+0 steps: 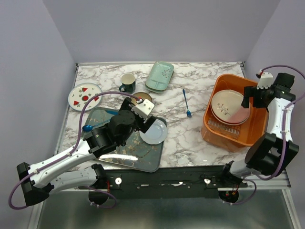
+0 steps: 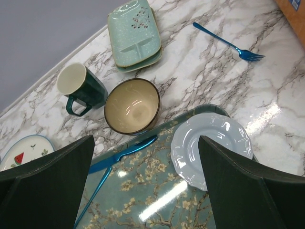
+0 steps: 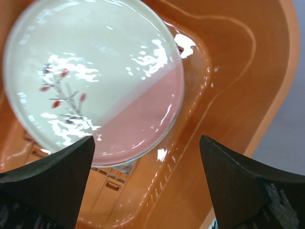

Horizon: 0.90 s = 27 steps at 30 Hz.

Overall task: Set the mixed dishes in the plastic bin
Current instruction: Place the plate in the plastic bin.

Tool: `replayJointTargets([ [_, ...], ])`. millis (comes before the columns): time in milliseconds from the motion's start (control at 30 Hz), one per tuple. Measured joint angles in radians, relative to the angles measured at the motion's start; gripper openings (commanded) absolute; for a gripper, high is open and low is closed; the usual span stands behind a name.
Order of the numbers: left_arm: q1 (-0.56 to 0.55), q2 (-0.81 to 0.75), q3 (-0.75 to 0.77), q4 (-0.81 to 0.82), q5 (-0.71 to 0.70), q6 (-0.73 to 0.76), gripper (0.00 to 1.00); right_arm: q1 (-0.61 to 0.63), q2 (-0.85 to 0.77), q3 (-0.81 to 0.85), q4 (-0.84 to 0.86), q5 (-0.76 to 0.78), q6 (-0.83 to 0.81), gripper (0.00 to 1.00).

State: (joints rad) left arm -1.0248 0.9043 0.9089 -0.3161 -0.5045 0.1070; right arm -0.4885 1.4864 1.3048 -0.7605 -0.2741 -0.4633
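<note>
From above, the left arm (image 1: 109, 131) covers much of the floral tray (image 1: 133, 155) and the near part of the brown bowl (image 1: 144, 97) at the tray's far edge. In the left wrist view, the white plate with red wedges (image 2: 24, 152), left of the tray, is cut by the picture's edge and an end effector finger (image 2: 47, 191). The orange bin (image 2: 293, 7), far right of the tray, shows only a corner.

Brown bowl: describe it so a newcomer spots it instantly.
Start at the dark floral tray, front-left. The brown bowl sits at its far edge, beside the dark green mug. Only deep round dish: brown rim, cream inside, no handle.
</note>
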Motion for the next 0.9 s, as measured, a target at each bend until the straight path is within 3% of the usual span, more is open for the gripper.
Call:
replayJointTargets([
  [200, 0.061, -0.003, -0.006, 0.002, 0.024, -0.011, 0.99, -0.003, -0.193, -0.054, 0.000, -0.181, -0.008, 1.00],
  [467, 0.240, -0.089, -0.027, 0.030, 0.118, -0.097, 0.99, -0.003, -0.416, -0.137, 0.009, -0.457, 0.046, 1.00],
  [767, 0.340, -0.187, -0.049, 0.046, 0.193, -0.265, 0.99, -0.003, -0.464, -0.199, 0.042, -0.653, 0.124, 1.00],
  [900, 0.367, -0.244, -0.128, 0.059, 0.208, -0.379, 0.99, -0.003, -0.468, -0.231, 0.047, -0.707, 0.135, 1.00],
])
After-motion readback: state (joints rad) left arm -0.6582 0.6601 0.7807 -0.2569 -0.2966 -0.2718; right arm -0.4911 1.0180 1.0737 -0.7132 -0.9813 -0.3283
